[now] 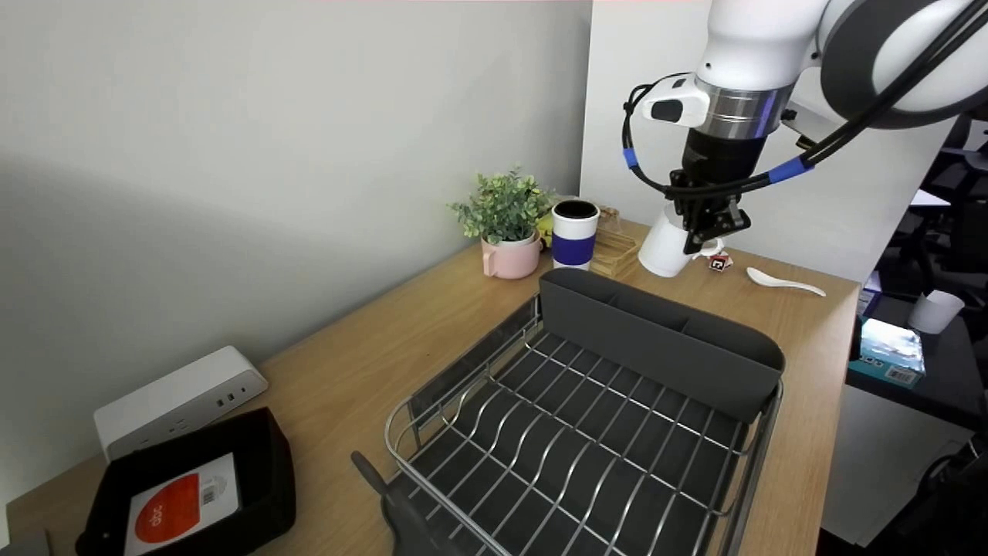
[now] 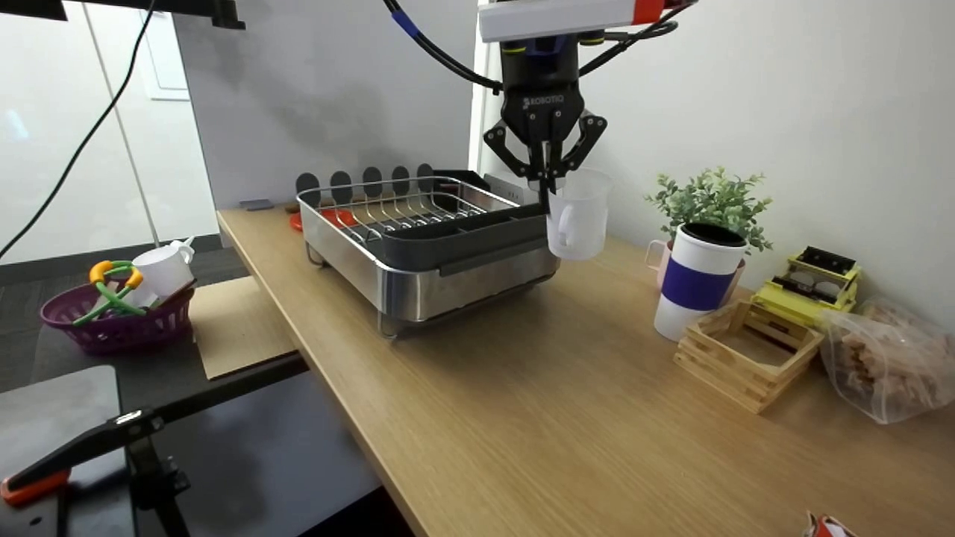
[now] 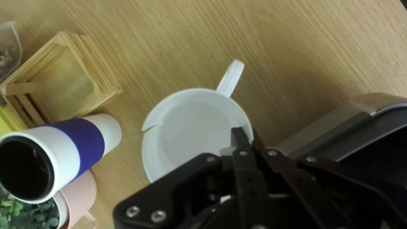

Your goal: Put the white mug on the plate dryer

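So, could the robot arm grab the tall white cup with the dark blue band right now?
Probably not yet: the gripper looks shut on the rim of the white mug, so it's busy. Nothing seems to cover the tall cup, so maybe once the mug is put down.

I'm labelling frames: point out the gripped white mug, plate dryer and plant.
White mug [image 3: 194, 132], wrist view: inside bottom.
Plate dryer [image 2: 470, 293], in an exterior view: metal wall.
Plant [image 1: 505, 207], in an exterior view: leaves.
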Robot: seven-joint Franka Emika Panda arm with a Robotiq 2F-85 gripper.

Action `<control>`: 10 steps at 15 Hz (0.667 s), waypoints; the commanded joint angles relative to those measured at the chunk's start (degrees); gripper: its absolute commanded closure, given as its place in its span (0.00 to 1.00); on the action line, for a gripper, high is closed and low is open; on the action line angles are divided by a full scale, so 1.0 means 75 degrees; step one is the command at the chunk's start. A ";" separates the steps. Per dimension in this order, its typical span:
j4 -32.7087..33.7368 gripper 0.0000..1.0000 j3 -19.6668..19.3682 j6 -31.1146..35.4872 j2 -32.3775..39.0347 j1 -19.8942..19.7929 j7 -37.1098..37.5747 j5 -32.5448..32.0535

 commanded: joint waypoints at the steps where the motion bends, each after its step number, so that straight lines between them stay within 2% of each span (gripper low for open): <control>1: -0.0054 0.99 0.0074 -0.0058 -0.0271 0.0355 0.0515 -0.0410; 3: -0.0215 0.99 0.0115 -0.0188 -0.0592 0.0614 0.1239 -0.0929; 5: -0.0226 0.99 0.0243 -0.0489 -0.0811 0.0781 0.1577 -0.0971; 10: 0.0039 0.99 0.0560 -0.1159 -0.1092 0.1038 0.1391 0.0086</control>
